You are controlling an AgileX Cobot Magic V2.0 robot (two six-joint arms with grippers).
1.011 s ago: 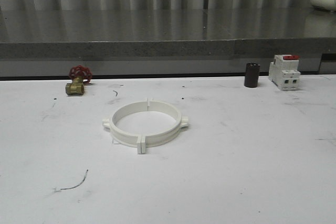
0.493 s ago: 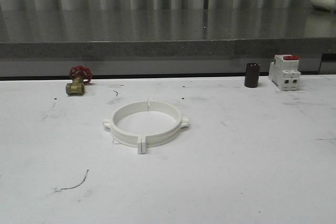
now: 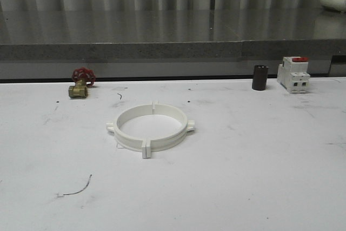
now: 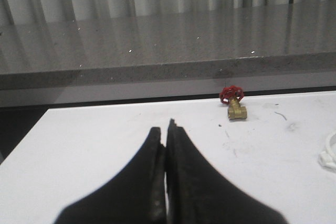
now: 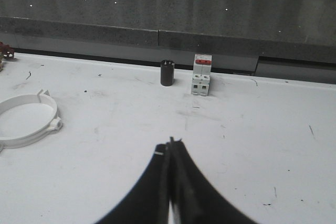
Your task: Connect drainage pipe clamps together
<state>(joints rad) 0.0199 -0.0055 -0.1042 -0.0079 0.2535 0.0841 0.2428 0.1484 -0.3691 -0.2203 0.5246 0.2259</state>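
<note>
The two white drainage pipe clamps [image 3: 150,129] lie flat near the middle of the white table, their end tabs meeting so they form one closed ring with side lugs. Part of that ring [image 5: 23,121] shows in the right wrist view, and a sliver of it [image 4: 329,153] in the left wrist view. My left gripper [image 4: 166,129] is shut with nothing in it, hovering over bare table well to the left of the ring. My right gripper [image 5: 169,146] is shut and empty too, over bare table to the right of the ring.
A brass valve with a red handwheel [image 3: 80,83] sits at the back left. A black cylinder [image 3: 259,77] and a white breaker with a red top [image 3: 293,74] stand at the back right. A grey ledge [image 3: 173,47] runs behind the table. A dark scuff mark [image 3: 78,189] lies front left.
</note>
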